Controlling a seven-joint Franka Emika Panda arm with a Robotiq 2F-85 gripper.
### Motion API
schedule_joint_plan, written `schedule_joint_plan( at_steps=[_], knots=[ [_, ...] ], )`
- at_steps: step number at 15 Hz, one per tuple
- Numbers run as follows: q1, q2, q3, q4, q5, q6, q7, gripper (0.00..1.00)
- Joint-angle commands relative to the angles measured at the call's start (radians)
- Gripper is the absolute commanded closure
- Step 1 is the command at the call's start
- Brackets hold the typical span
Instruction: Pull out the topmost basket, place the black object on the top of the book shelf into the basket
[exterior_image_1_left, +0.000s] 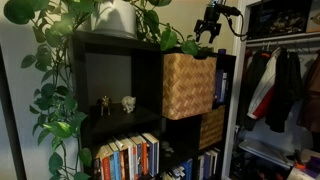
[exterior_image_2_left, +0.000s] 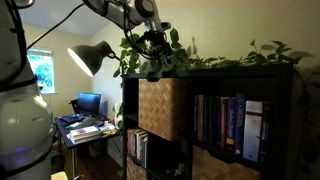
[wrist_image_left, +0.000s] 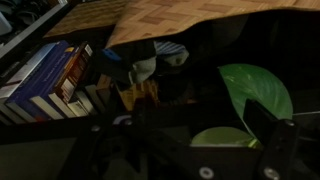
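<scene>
While topmost basket (exterior_image_1_left: 188, 85) overhangs book shelf (exterior_image_1_left: 105, 70) edge, jaws gape above.

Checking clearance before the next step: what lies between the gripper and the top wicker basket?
In both exterior views, plant leaves and the shelf's top board lie between the open gripper and the basket.

An exterior view faces the book shelf (exterior_image_1_left: 78, 100) almost front-on from mid-distance. An exterior view looks up past the topmost basket (exterior_image_2_left: 163, 108), which both share. My wrist view looks closely down onto it.
</scene>
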Motion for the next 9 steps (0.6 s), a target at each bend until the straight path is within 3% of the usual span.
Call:
schedule_joint_plan(
  at_steps=[1, 4, 5, 9],
  knots=[
    [-0.008, -0.004, 0.002, 0.018, 0.014, -0.046, 0.055, 0.00],
    [-0.003, -0.023, 0.004, 0.001, 0.052, -0.073, 0.102, 0.00],
    [0.002, -0.039, 0.006, -0.012, 0.076, -0.084, 0.119, 0.20],
    [0.013, -0.098, 0.021, -0.069, 0.143, -0.083, 0.146, 0.47]
  ],
)
